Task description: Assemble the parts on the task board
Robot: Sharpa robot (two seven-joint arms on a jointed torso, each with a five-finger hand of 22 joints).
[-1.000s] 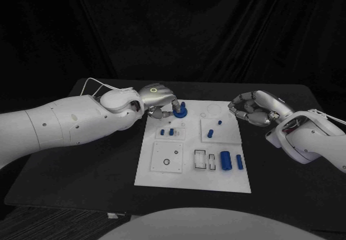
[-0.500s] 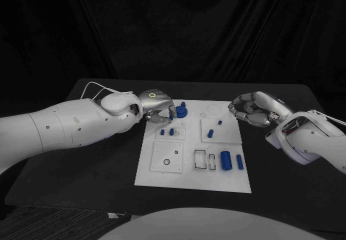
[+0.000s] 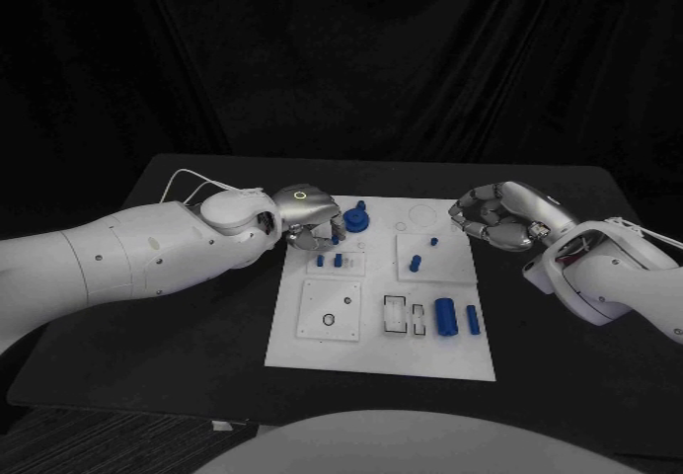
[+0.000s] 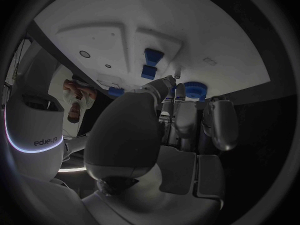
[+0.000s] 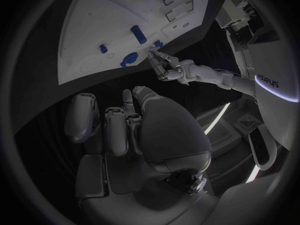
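Observation:
The white task board (image 3: 373, 348) lies in the middle of the black table. A blue gear-like part (image 3: 356, 218) with a peg on top stands at the board's far left corner. My left hand (image 3: 305, 211) hovers just left of it, holding a small blue peg, its fingertips (image 4: 177, 91) close beside the gear (image 4: 195, 89). My right hand (image 3: 498, 217) hangs off the board's far right corner, its fingers curled in on nothing. Two small blue pegs (image 3: 331, 262) stand in a raised plate, and another peg (image 3: 415, 264) stands to their right.
Near the board's right side lie a thick blue cylinder (image 3: 445, 317) and a thinner one (image 3: 473, 318), beside two rectangular slots (image 3: 395, 316). A square plate with a hole (image 3: 329, 309) sits at the left. In the right wrist view the left hand (image 5: 165, 65) reaches over the board (image 5: 94, 30).
My left hand has moved a little lower beside the blue gear part. The gear stays on the board. The right hand has not moved.

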